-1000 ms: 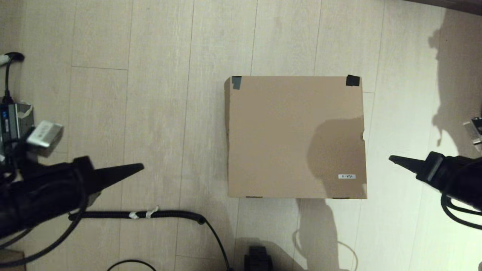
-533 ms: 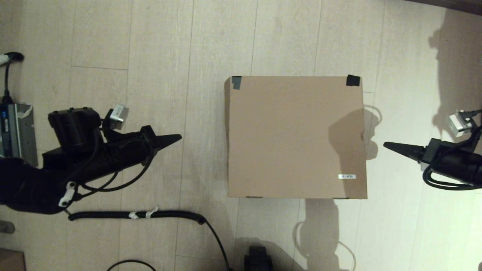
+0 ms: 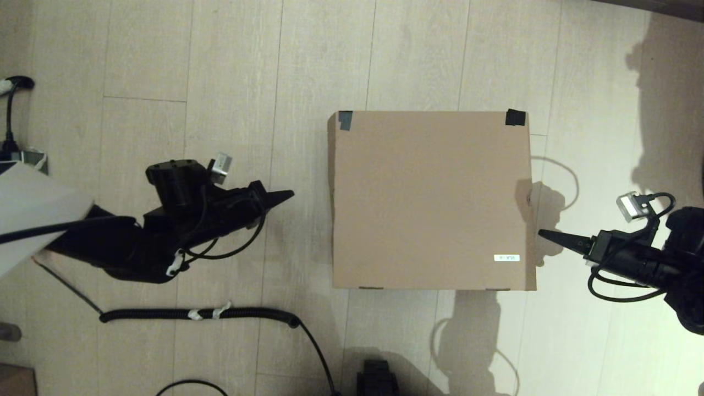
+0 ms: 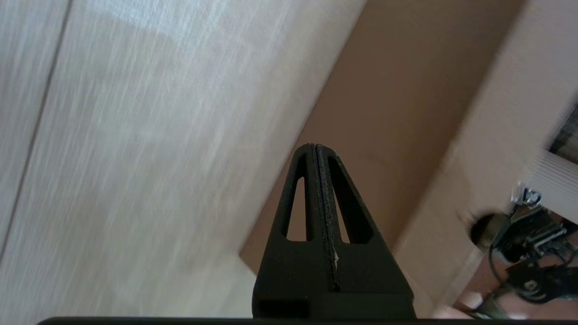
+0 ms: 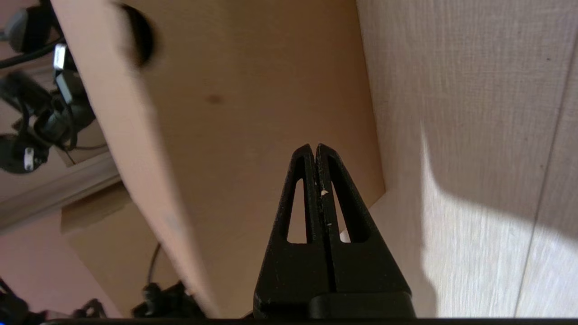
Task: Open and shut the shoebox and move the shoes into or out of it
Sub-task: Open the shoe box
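The brown cardboard shoebox (image 3: 432,201) sits closed on the wooden floor, dark tape on its two far lid corners and a small white label (image 3: 506,258) near its front right. My left gripper (image 3: 290,194) is shut and empty, pointing at the box's left side a short gap away; that side (image 4: 397,113) fills the left wrist view behind the gripper (image 4: 314,146). My right gripper (image 3: 541,234) is shut and empty, its tip close to the box's right side (image 5: 253,135), as the right wrist view shows past the gripper (image 5: 314,146). The shoes are out of sight.
A coiled black cable (image 3: 203,314) lies on the floor in front of the left arm. A black part of the robot base (image 3: 377,379) shows at the bottom centre. A small brown cardboard piece (image 3: 16,379) peeks in at the bottom left corner.
Both arms have moved inward toward the box: the left gripper came down and right to near its left side, the right gripper moved left to near its right side. The box has not moved.
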